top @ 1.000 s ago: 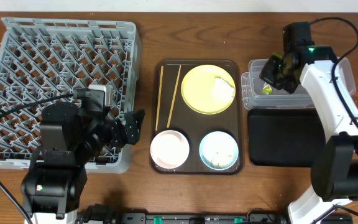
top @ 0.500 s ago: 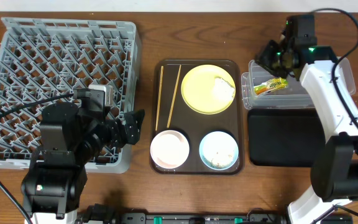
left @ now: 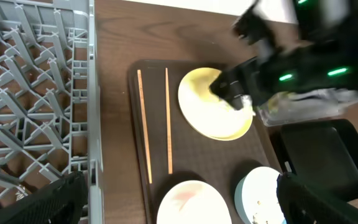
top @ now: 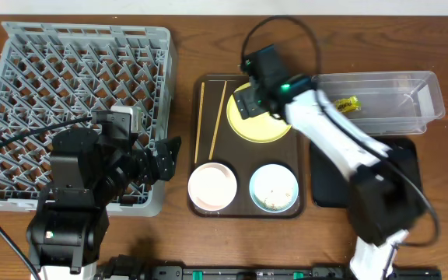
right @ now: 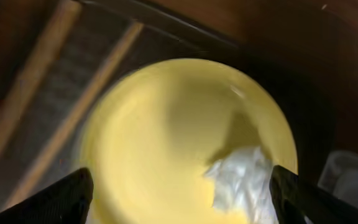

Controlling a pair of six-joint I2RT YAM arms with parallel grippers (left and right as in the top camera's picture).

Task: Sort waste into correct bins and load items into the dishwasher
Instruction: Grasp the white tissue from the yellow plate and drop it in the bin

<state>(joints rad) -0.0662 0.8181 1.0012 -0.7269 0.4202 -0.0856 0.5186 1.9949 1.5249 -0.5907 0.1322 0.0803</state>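
A yellow plate (right: 166,137) lies at the back of the brown tray (top: 236,155) with a crumpled white tissue (right: 244,180) on its right side. My right gripper (right: 182,199) hovers over this plate, open and empty, the tissue just inside its right finger. Overhead, the right gripper (top: 251,97) covers the plate's back left part. Two chopsticks (top: 211,117) lie along the tray's left side. A white bowl (top: 211,187) and a blue bowl (top: 273,187) sit at the tray's front. My left gripper (left: 179,205) is open and empty beside the grey dish rack (top: 76,70).
A clear bin (top: 434,89) at the back right holds a yellow wrapper (top: 348,103). A black bin (top: 325,183) lies in front of it, partly under my right arm. The rack fills the table's left side.
My right gripper opened and let the yellow wrapper fall into the clear bin, then swung left over the yellow plate. The left arm has not moved.
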